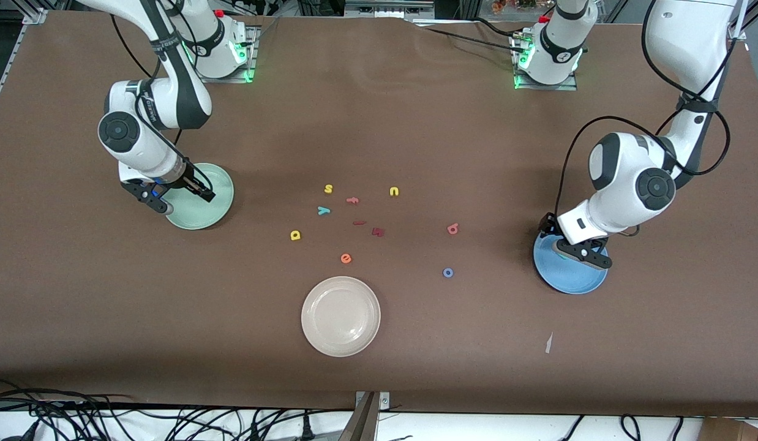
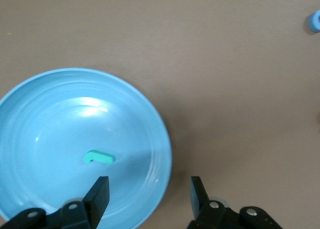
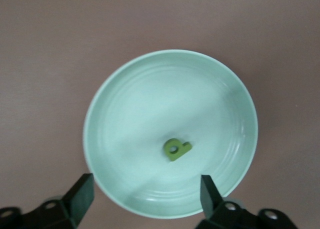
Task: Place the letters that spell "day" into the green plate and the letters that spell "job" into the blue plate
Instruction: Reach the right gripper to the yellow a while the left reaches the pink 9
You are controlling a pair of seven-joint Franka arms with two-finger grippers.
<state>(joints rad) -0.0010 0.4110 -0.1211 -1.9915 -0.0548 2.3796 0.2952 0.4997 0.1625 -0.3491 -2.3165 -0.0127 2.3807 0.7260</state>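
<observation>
Letters of foam are small, light and slightly springy, so each should lift easily if pinched low across its flat sides; a loose grip could flick one away. The green d (image 3: 177, 149) lies flat in the green plate (image 3: 125, 89), and the teal j (image 2: 99, 157) lies in the blue plate (image 2: 45, 104). On the table's middle wait the yellow a (image 1: 295, 234), teal y (image 1: 324, 211), pink b (image 1: 452, 229) and blue o (image 1: 448, 272), mixed with a yellow s (image 1: 328, 188), yellow u (image 1: 394, 192), pink f (image 1: 352, 199) and orange e (image 1: 346, 258). A white plate (image 1: 341, 316) sits toward the table's near edge. The right gripper (image 3: 145, 189) hangs over the green plate, fingers spread wide and empty; the left gripper (image 2: 147, 189) hangs over the blue plate's edge, likewise open and empty.
</observation>
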